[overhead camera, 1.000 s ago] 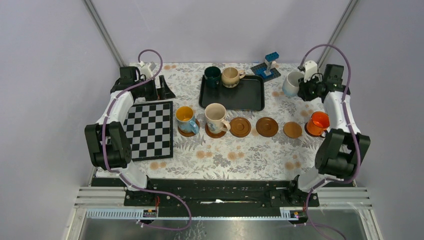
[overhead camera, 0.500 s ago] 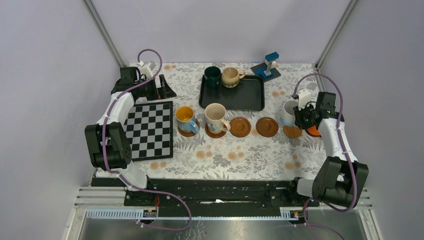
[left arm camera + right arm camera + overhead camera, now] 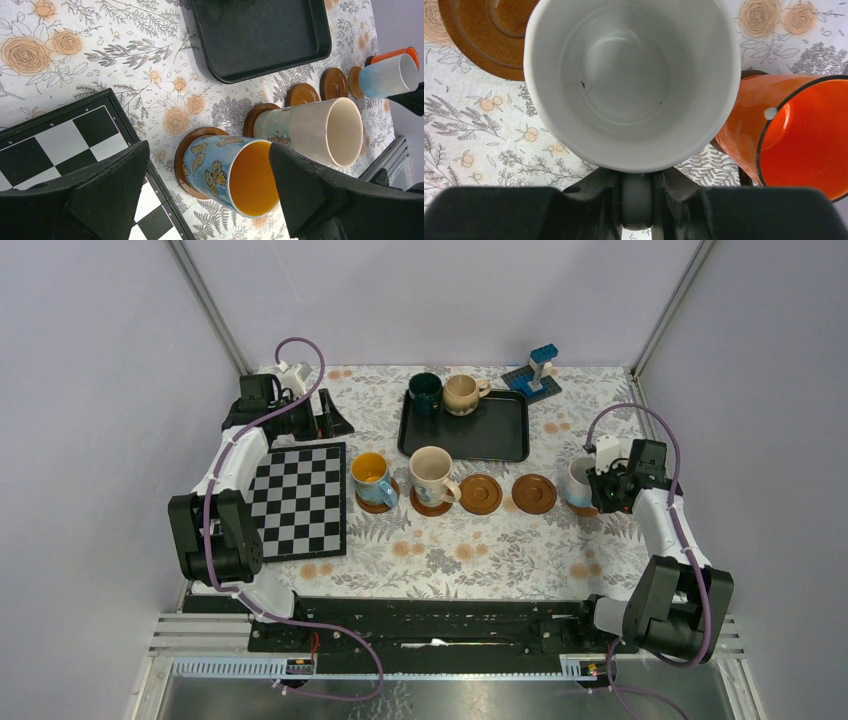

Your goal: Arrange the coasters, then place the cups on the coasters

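Setting the white and pale blue cup (image 3: 577, 480) down on the fifth coaster (image 3: 354, 82) in the row, counting from the left. Pinching the cup's handle with the right gripper (image 3: 636, 194), jaws pressed on it from both sides. Hard to tell whether already resting on the wood or hanging just over it.

Go down slowly and straight. Hold the cup upright, mouth up, to land flat inside the raised rim and not half on the edge. Mind the orange cup (image 3: 796, 132) just beside on the right, sitting on its own coaster. No bumping it. Let go only once flat on the coaster, spreading the jaws just a little. Then pull back along the handle, away from both cups, never sideways.

Waiting at the back left with the left gripper (image 3: 330, 420), jaws spread wide, holding nothing, just past the far edge of the chessboard (image 3: 298, 498).

Already on coasters at the left end of the row: the blue cup with yellow inside (image 3: 372, 478) and the tall cream cup (image 3: 433, 475).

Two bare coasters (image 3: 481, 493) in the middle, between the cream cup and the white one.

Probably next for those: the dark green cup (image 3: 425, 392) and the beige cup (image 3: 462, 393), standing side by side at the back of the black tray (image 3: 490, 435).
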`<move>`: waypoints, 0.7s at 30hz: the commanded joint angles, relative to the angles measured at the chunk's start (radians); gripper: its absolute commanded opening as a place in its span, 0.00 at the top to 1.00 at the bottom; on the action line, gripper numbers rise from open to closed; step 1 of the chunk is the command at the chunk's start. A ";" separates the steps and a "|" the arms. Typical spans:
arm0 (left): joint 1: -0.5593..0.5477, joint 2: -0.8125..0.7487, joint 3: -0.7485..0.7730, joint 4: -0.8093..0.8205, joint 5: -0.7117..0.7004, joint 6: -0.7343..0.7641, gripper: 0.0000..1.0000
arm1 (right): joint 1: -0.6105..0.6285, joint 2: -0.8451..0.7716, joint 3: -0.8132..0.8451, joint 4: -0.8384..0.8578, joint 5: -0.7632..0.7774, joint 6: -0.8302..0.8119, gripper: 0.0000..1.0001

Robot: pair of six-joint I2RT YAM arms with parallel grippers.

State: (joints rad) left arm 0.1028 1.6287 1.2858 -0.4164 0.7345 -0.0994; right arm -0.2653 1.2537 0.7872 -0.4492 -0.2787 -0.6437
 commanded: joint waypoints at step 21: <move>-0.003 -0.032 0.008 0.041 0.033 0.001 0.01 | -0.126 -0.018 -0.077 0.188 -0.107 -0.045 1.00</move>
State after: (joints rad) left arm 0.1028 1.6226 1.2835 -0.4160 0.7372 -0.0994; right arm -0.3763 1.2537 0.6987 -0.3637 -0.3351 -0.6655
